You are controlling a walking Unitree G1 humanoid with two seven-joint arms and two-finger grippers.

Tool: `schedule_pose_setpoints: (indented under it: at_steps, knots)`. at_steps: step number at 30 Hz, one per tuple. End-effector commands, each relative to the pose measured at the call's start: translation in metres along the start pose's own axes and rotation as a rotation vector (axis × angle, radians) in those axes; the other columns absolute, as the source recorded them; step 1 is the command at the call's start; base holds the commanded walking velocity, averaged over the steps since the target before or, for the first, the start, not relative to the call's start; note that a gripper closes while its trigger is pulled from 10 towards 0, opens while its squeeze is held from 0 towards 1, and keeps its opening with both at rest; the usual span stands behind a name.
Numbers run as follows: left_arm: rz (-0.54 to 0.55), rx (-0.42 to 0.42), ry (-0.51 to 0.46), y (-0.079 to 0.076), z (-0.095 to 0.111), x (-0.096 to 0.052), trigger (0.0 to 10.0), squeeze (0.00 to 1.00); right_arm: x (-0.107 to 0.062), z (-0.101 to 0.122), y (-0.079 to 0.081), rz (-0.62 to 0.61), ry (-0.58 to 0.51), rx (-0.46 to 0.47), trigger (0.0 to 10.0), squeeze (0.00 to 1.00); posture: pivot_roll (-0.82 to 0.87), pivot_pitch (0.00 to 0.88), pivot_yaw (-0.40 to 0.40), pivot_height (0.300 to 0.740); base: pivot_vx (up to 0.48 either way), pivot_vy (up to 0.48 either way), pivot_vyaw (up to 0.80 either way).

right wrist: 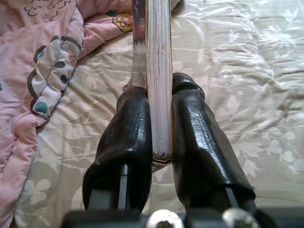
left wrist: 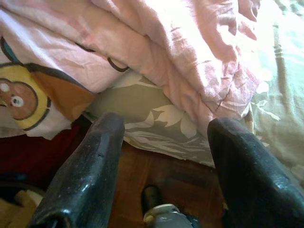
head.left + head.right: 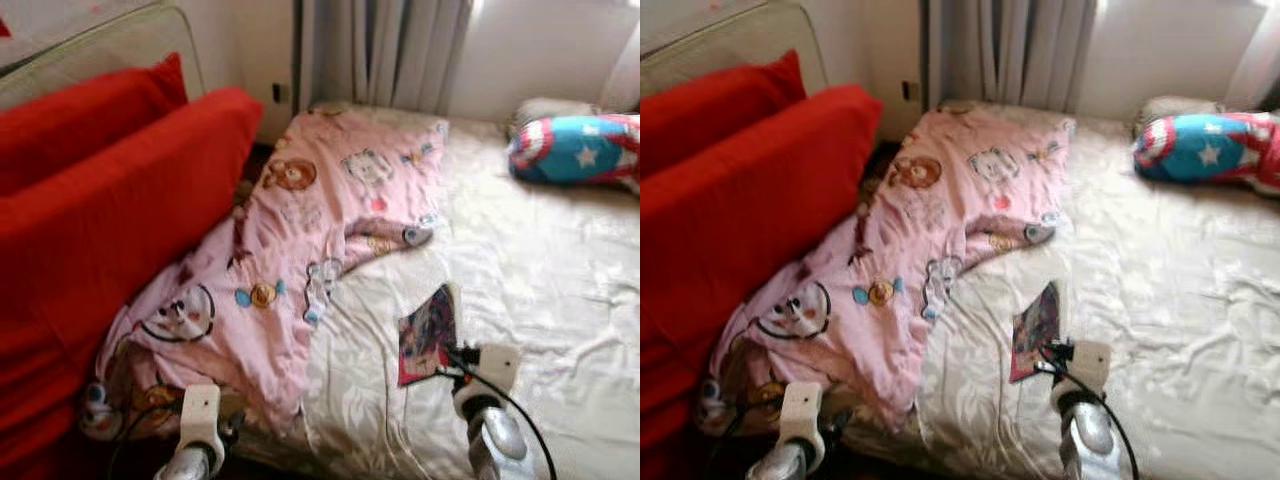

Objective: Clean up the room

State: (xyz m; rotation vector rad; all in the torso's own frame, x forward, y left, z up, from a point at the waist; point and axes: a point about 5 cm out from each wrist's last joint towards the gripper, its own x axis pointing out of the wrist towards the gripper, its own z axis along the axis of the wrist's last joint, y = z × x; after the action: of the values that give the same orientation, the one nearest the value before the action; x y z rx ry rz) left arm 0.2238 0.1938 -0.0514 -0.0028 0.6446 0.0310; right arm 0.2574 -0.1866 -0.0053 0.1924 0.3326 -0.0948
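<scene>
Silver arms, white wrist housings, black cable looped along right arm. Left claw [image 2: 164, 166] and right claw [image 1: 161, 147]: two long glossy black fingers each.

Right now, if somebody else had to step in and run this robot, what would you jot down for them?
Right gripper: shut on a thin book, held on edge just above the bed sheet.
Left gripper: open, holding nothing, at the bed's near edge by the pink blanket.
Done: book is gripped.
Left: put the book away; the blanket lies rumpled, a blue star-print pillow sits at the far side, red cushions lean at the left.
</scene>
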Motion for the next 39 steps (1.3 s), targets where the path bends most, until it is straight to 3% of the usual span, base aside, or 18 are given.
schedule_pose_setpoints:
  at_steps: [1,13,34,39]
  knots:
    - [0.02,0.003,0.049,0.002,-0.008,-0.001,10.0,0.0,0.001,0.005,-0.004,-0.037,-0.041,0.009,10.0,0.0,-0.01,0.0,-0.086,0.74,0.0,0.0,0.0]
    - [0.053,0.01,0.137,0.004,-0.029,-0.007,10.0,0.0,-0.002,-0.002,-0.008,-0.085,-0.024,0.002,10.0,0.0,-0.02,0.0,-0.093,0.74,0.0,0.0,0.0]
    - [0.079,0.003,0.165,0.006,-0.039,-0.012,10.0,0.0,-0.002,-0.003,-0.002,-0.064,-0.018,0.011,10.0,0.0,-0.01,0.0,-0.105,0.74,0.0,0.0,-0.75]
    - [0.081,0.0,0.167,0.006,-0.04,-0.013,10.0,0.0,-0.002,-0.002,-0.001,-0.051,-0.042,0.019,10.0,0.0,-0.01,0.0,-0.106,0.74,0.0,-0.346,-0.25]
